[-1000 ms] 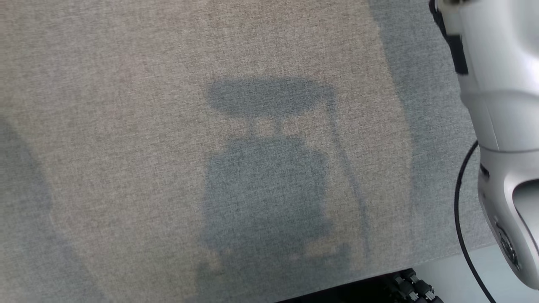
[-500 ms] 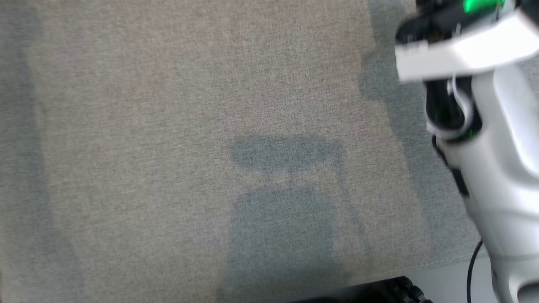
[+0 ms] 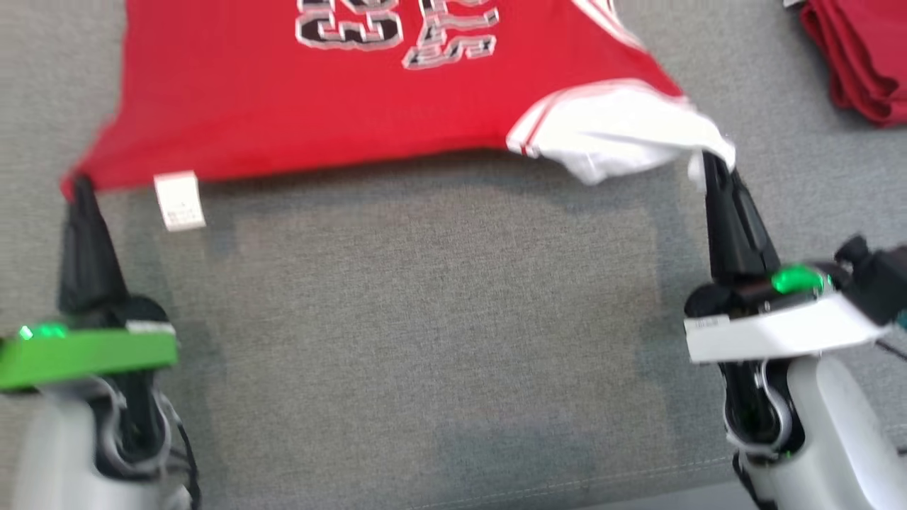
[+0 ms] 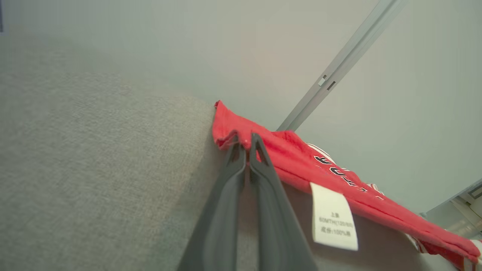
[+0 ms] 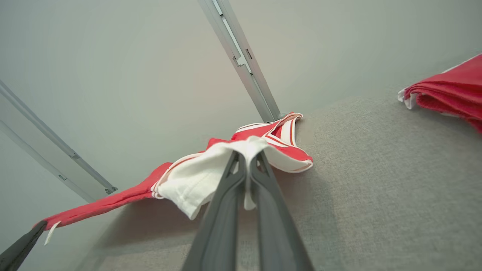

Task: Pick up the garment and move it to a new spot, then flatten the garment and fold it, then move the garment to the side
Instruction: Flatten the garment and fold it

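Left gripper [image 3: 79,188] clamped on jersey [image 3: 340,113] corner, right gripper [image 3: 708,161] clamped on white edge. Pickup looks done; laying down, flattening, folding, side move left.

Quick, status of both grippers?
Left gripper: shut, fingers pinching a corner of the red jersey.
Right gripper: shut, fingers pinching the red jersey at its white part.

The red garment [image 3: 340,106] runs off the top edge of the head view, which cuts its black-and-white lettering [image 3: 397,32] partway through. The letters that remain are slightly soft but partly readable. Print on the white label [image 3: 180,200] is too small to read there. A second red fabric pile [image 3: 861,64] is cropped by the right edge.
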### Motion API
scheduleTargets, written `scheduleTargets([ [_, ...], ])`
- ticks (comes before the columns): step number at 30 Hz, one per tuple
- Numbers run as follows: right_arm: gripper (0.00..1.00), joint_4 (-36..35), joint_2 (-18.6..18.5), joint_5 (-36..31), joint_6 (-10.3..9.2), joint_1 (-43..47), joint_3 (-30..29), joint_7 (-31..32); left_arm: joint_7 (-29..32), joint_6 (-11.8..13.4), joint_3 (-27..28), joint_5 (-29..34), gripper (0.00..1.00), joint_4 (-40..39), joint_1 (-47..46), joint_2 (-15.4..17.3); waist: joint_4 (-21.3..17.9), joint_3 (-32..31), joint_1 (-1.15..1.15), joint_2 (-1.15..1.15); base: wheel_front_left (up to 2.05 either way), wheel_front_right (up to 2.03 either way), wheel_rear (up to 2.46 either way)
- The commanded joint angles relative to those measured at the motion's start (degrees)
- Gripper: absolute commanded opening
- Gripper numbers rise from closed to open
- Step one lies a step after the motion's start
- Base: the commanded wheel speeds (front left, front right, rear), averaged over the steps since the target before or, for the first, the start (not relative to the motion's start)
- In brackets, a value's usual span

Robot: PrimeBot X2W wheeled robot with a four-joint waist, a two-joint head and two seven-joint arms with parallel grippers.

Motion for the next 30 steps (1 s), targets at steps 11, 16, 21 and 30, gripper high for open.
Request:
scheduleTargets([
  [11,0.0,-2.76,2.11,4.02,-0.01,18.47,-1.38,-0.23,-0.18,-0.17,1.27,3.46,0.0,-1.05,16.82,-7.96,1.82,-12.58,0.01,0.37,0.0,0.0,0.0],
  [16,0.0,-2.04,1.33,5.25,-0.01,23.29,-0.84,-0.23,-0.18,-0.16,2.95,2.45,0.0,-2.59,21.84,-8.88,0.95,-14.36,0.01,0.37,0.0,0.0,0.0],
  [21,0.0,-0.55,1.25,4.19,-0.01,25.48,-0.69,-0.23,-0.18,-0.15,3.39,2.37,0.0,-4.16,25.89,-9.27,0.16,-15.7,0.01,0.37,0.0,0.0,0.0],
  [30,0.0,4.74,0.68,3.99,-0.01,25.62,1.86,-0.23,-0.18,-0.15,2.62,1.43,0.0,-4.15,29.51,-9.45,-0.31,-17.07,0.01,0.37,0.0,0.0,0.0],
])
